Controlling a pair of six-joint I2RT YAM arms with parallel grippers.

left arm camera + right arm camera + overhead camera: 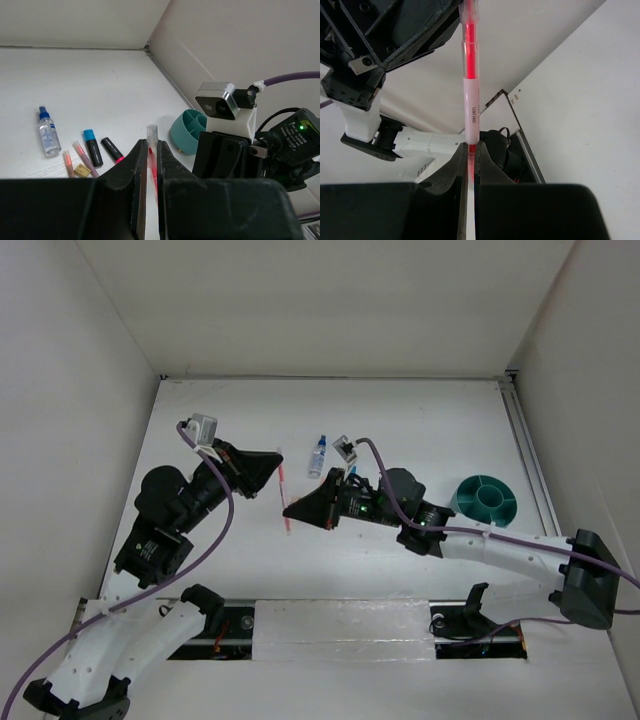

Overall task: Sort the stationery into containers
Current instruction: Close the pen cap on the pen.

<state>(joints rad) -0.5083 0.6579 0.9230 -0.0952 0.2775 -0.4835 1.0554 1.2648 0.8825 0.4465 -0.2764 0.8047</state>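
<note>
The left gripper (150, 148) clenches the red pen (286, 490) near its far end, and the right gripper (470, 149) grasps its near end (the teal cup (460, 502) stands well right).

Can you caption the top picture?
Left gripper and right gripper both clamp one pink pen; teal cup stands apart.

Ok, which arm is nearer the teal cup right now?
Right. The right arm runs its forearm close past the near side of the teal cup; the left arm sits across the table, far to the cup's left.
</note>
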